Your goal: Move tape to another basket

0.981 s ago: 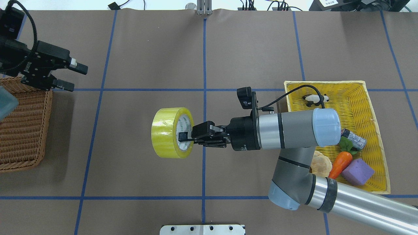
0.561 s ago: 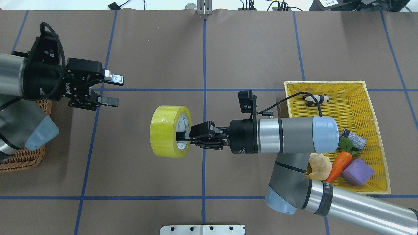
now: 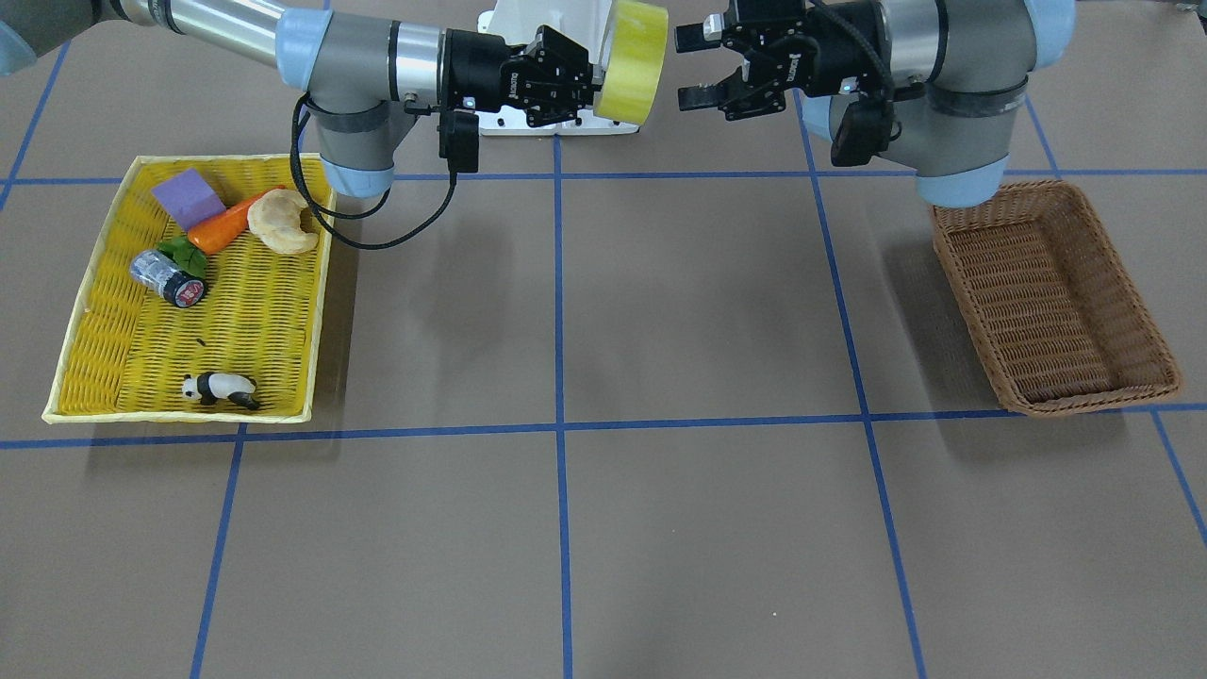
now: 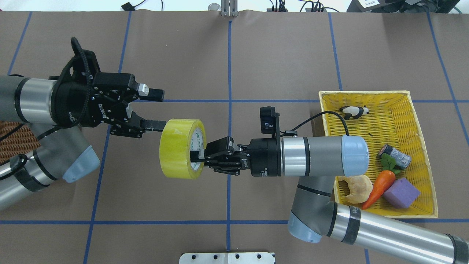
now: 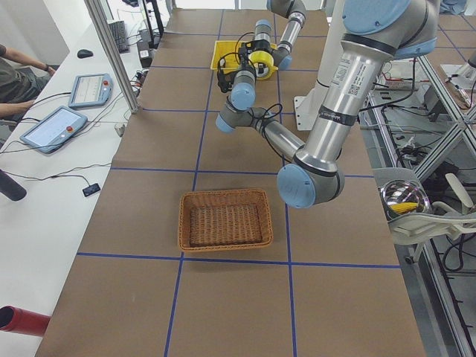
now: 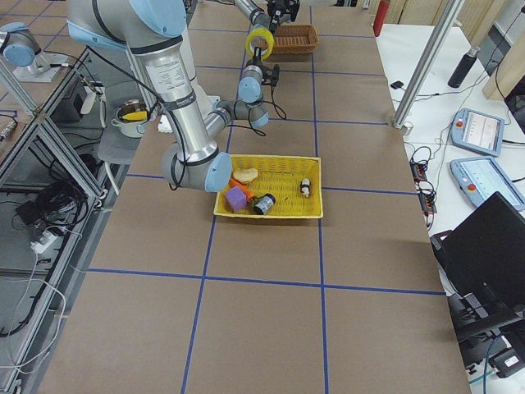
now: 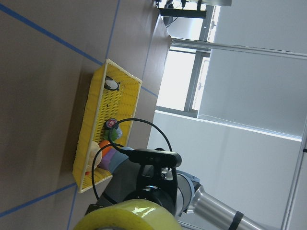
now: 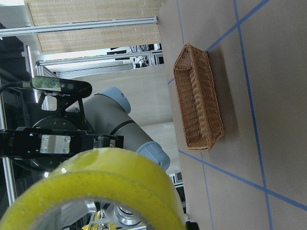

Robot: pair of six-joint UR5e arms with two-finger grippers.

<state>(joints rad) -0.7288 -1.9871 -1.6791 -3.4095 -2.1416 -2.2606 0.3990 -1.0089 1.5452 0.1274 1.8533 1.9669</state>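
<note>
At the overhead view's left edge, the brown basket lay mostly hidden under the left arm. The left gripper stood wide open and held nothing, its fingers just beside the tape, which hung above the table left of centre. The right gripper was clamped on the roll's wall, one finger inside the core
</note>
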